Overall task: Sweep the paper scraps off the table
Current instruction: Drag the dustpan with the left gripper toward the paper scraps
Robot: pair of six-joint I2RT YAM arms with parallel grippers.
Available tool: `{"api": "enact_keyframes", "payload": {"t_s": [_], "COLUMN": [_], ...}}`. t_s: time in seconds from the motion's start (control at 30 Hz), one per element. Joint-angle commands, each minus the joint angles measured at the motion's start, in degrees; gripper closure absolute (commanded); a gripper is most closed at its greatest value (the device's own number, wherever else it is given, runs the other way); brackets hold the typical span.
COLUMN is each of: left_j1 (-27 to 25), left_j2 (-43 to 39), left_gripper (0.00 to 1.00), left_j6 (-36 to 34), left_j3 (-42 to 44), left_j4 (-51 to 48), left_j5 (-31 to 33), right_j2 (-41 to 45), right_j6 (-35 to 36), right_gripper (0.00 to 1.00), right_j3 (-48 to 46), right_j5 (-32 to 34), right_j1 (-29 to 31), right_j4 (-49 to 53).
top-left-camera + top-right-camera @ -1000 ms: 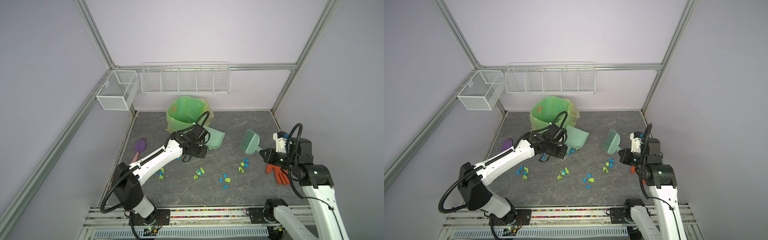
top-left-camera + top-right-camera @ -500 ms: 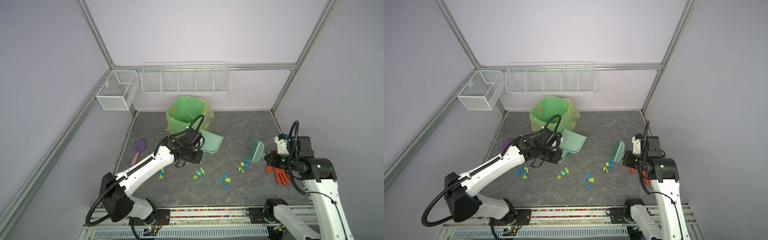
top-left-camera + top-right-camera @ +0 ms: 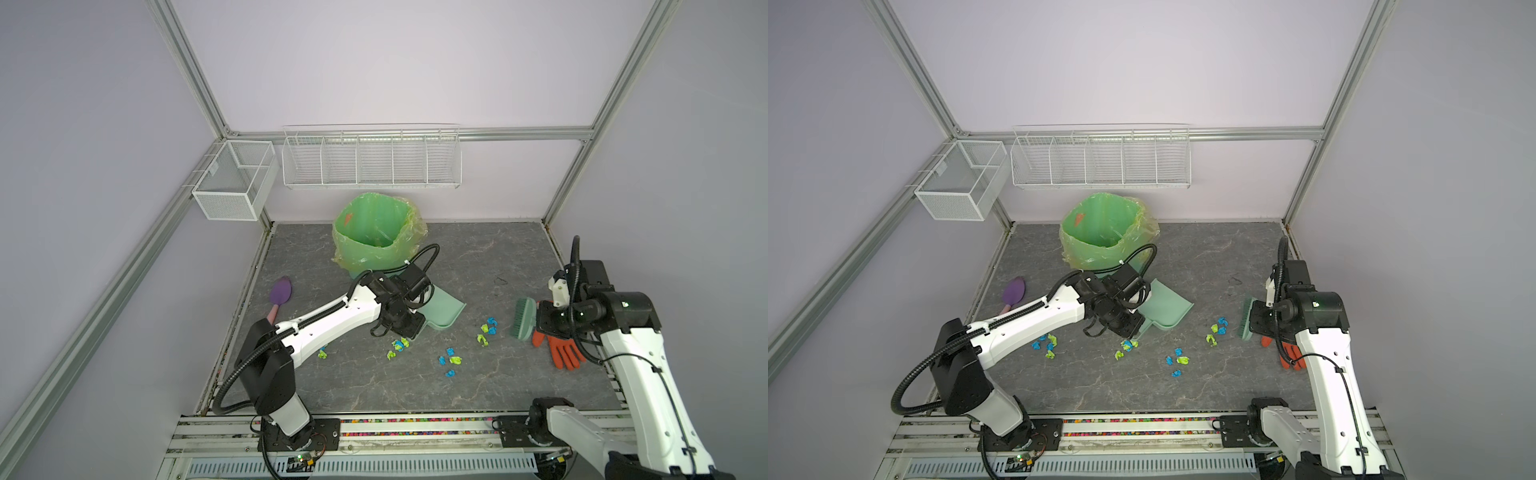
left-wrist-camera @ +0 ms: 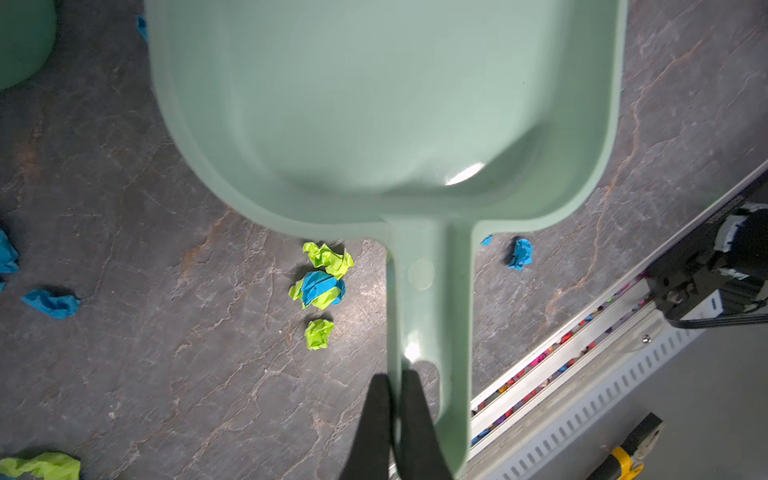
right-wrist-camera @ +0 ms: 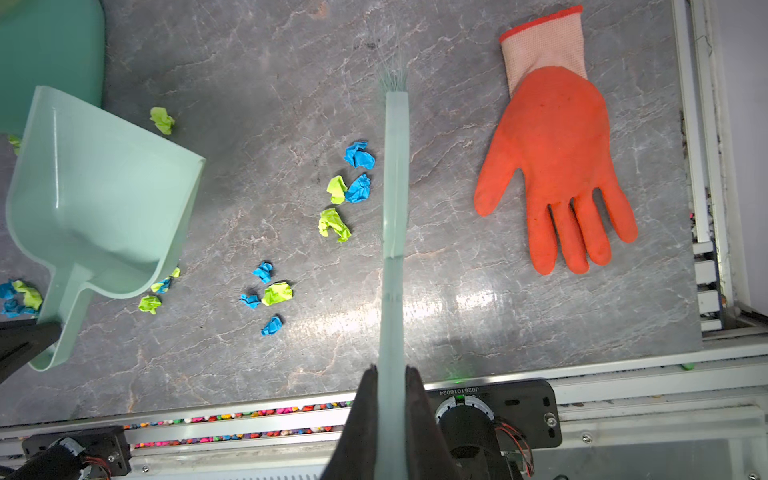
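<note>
- The left gripper (image 4: pixel 395 376) is clenched on the handle of a pale green dustpan (image 4: pixel 374 104). Its two black fingers pinch one side edge of the handle between them.
- In both top views this dustpan is near the middle of the bench (image 3: pixel 498 257), in front of a green bin (image 3: pixel 376 237) lined with a thin bag. Its open mouth is turned toward the right arm. Whether the mouth touches the bench, I cannot tell.
- The right gripper (image 5: pixel 390 370) is closed tightly on the handle of a brush (image 5: pixel 395 166) of the same pale green colour. The brush points away from the wrist camera, and some bristles show at its far end.
- The paper scraps (image 5: pixel 349 187), bright blue and lime green, lie on the dark veined bench in small groups. They are between the dustpan and the brush, and toward the front rail.
- One group of four is just beside the brush head, on the dustpan side. I cannot tell if the bristles touch them.
- A second group lies in the middle, nearer the front. A third is right next to the dustpan handle, and some more scraps lie under the left arm.
- An orange glove (image 5: pixel 552 158) lies flat on the other side of the brush, near the right edge of the bench, with its fingers toward the front rail.
- A purple spatula (image 3: pixel 280 291) lies near the left edge, well apart from the scraps.
</note>
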State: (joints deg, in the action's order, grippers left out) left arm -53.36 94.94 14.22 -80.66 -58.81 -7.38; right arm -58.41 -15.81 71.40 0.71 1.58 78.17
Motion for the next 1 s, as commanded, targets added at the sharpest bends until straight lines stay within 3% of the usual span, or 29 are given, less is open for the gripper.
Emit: {"api": "enact_keyframes", "payload": {"t_s": [0.0,0.43,0.97], "left_j1": [-0.22,-0.80,-1.04], "left_j2": [2.29,9.69,16.53], "left_gripper": [1.00,1.00,1.00], "left_j6": [-3.52,-9.09,-10.95], "left_j3": [-4.27,-9.75,-14.93], "left_j4": [-3.64,-6.86,-9.40], "left_j5": [0.22,-0.20,3.84], "right_j2": [-0.71,-4.17,-7.40], "right_j6": [0.81,-1.52,-4.84], "right_gripper": [0.94,0.94,0.93], "right_j3": [1.00,-1.76,-4.13], "right_j5": [1.49,-0.42,-0.10], "right_j1": [-0.13,1.24,5.13], "right_j4": [1.80,-0.04,-3.77]}}
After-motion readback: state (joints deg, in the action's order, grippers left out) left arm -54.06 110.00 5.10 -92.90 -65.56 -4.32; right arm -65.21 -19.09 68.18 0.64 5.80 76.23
